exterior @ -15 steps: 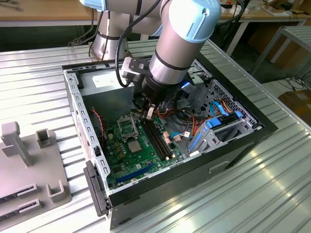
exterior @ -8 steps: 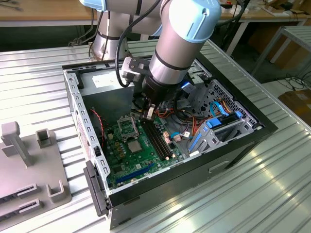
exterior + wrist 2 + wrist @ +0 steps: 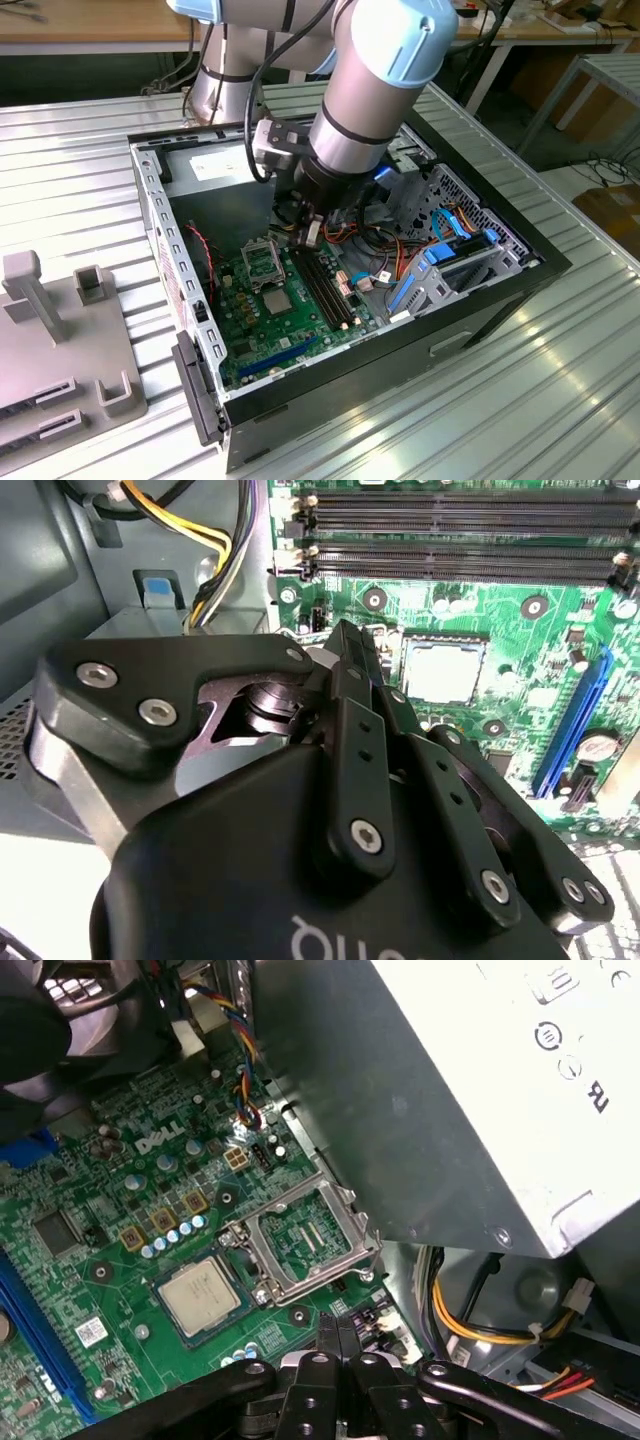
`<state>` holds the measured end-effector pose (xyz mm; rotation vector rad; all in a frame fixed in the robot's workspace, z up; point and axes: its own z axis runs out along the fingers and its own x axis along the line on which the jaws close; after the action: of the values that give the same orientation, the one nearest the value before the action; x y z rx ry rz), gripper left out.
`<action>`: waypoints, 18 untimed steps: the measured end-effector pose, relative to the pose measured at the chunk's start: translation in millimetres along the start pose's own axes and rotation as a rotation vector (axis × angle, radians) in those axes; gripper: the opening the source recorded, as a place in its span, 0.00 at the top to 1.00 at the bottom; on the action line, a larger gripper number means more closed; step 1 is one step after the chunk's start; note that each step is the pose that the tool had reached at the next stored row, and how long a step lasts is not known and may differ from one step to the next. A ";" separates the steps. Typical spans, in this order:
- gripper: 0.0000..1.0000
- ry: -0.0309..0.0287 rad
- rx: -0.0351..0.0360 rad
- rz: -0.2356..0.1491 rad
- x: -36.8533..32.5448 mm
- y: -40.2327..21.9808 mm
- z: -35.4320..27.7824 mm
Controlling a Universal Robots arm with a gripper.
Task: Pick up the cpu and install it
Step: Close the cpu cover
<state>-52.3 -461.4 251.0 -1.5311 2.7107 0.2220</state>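
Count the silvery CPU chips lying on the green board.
1. The cpu lies flat on the green board, beside the open metal frame and near the shut gripper. The arm covers part of the board in the exterior view, so another may be hidden.

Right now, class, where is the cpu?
In the first wrist view, the cpu lies flat on the green board, beside the square metal frame.

Exterior view overlooks case (image 3: 350, 390); both wrist views, seemingly close, share motherboard (image 3: 500, 620) (image 3: 110, 1125).
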 end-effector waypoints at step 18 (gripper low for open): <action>0.89 -0.0106 -0.0208 -0.086 -13.5 -3.1 14.9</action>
<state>-43.5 -449.4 237.1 -1.6430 2.6352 0.2562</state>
